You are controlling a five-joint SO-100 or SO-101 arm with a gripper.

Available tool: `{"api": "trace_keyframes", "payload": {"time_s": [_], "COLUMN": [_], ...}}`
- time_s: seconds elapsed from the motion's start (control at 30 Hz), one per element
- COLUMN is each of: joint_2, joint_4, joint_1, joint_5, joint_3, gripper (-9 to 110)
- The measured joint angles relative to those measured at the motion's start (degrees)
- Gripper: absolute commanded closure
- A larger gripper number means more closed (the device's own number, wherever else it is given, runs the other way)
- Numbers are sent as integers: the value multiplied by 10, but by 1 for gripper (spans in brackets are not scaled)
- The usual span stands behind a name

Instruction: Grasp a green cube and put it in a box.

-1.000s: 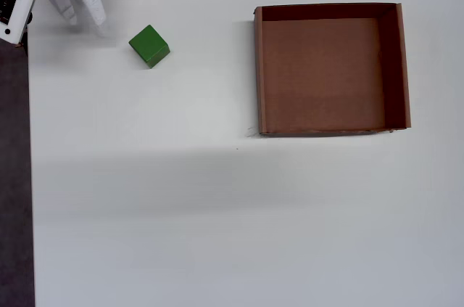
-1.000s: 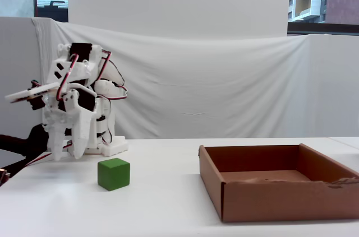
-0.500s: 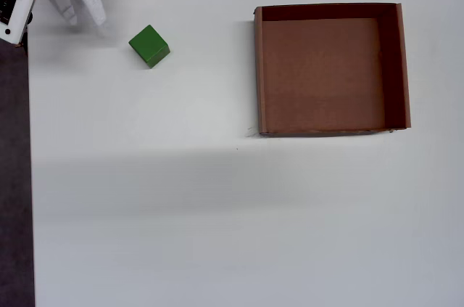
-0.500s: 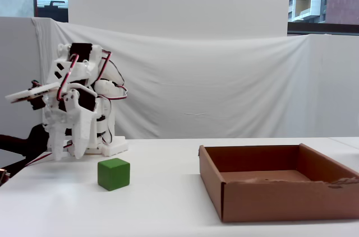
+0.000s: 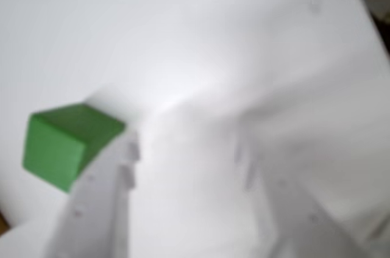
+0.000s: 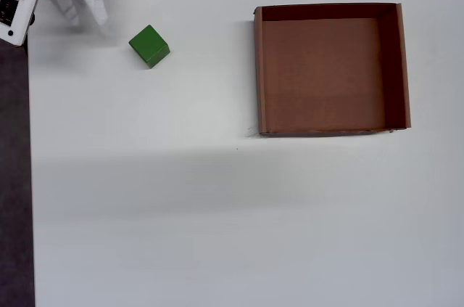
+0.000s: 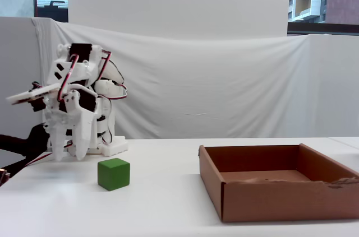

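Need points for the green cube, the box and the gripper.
green cube (image 6: 149,46), overhead view, on its top face.
box (image 6: 258,67), overhead view, on the left wall.
gripper (image 7: 68,156), fixed view, midway between the fingertips, above the table left of the cube.

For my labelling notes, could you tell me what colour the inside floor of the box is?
Plain brown cardboard; the box floor shows best in the overhead view.

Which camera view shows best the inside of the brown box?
The overhead view: it looks straight down on the box, so its whole bare floor shows. The fixed view shows the box from the side, mostly its front wall. The wrist view does not show it.
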Motion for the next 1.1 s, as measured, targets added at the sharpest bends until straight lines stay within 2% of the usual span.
{"api": "trace_keyframes", "payload": {"time_s": [0.3, 0.67, 0.87, 1.1], "joint_2": [-67, -279, -416, -493], "joint_4": [-1, 40, 61, 61], "joint_1": [-16, -35, -35, -40], "joint_5": [-14, -15, 26, 101], "joint_3": [-60, -268, -389, -436], "gripper": [78, 78, 78, 78]}}
